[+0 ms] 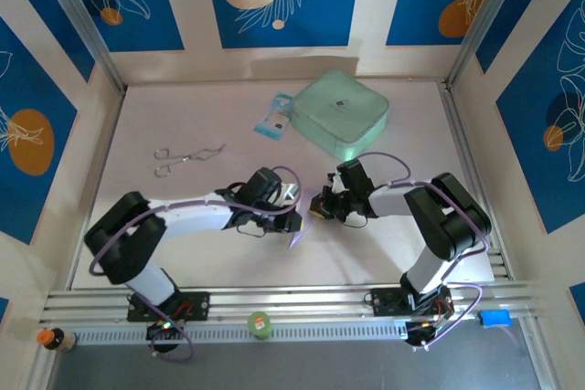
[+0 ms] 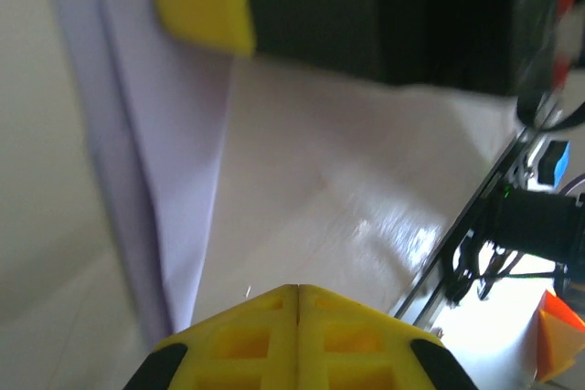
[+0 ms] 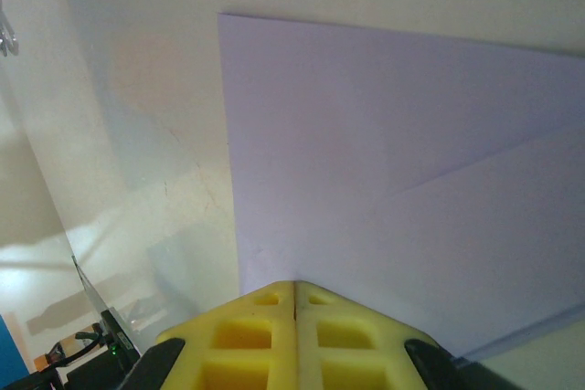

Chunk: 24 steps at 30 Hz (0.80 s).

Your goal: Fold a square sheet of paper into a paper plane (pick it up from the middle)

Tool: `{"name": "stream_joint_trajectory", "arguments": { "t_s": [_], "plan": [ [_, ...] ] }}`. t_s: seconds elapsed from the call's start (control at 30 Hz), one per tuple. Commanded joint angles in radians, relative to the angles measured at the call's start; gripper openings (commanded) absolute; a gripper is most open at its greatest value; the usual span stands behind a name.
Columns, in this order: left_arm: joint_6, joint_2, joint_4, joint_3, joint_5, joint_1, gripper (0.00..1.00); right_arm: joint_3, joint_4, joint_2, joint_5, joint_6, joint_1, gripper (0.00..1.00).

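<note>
Three things lie far out on the table [image 1: 192, 258] in the top view: a mint-green case [image 1: 340, 114], a blue-white packet [image 1: 274, 116] beside it and metal tongs [image 1: 187, 157] to the left, the last two well apart from the arms. Both arms bend inward, with the left gripper [image 1: 295, 219] and right gripper [image 1: 319, 208] almost meeting above a sliver of lavender paper [image 1: 297, 237].

Left wrist view: the fingers [image 2: 247, 335] are pressed together, and the folded paper hangs just beside them.

Right wrist view: the jaws are closed, and the creased paper lies beneath their tips.

Lavender paper [image 3: 402, 162], mint-green case [image 1: 341, 114], perhaps blue-white packet [image 1: 273, 116].
</note>
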Motion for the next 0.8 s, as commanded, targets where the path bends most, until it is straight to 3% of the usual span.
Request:
{"name": "stream_joint_trajectory", "arguments": {
  "t_s": [0.0,0.27,0.5,0.77],
  "plan": [
    [0.005,0.091,0.035,0.059,0.035,-0.002,0.07,-0.008,-0.106,0.033,0.055,-0.006,-0.009,0.01],
    [0.041,0.179,-0.004,0.034,0.032,-0.003,0.07,-0.008,-0.106,0.026,0.055,-0.006,-0.008,0.01],
    [0.034,0.089,-0.013,-0.122,0.004,-0.004,0.07,-0.015,-0.106,0.024,0.060,-0.006,-0.009,0.01],
    [0.074,-0.030,-0.112,-0.143,-0.030,-0.004,0.07,-0.017,-0.102,0.026,0.058,-0.004,-0.008,0.01]
  ]
}}
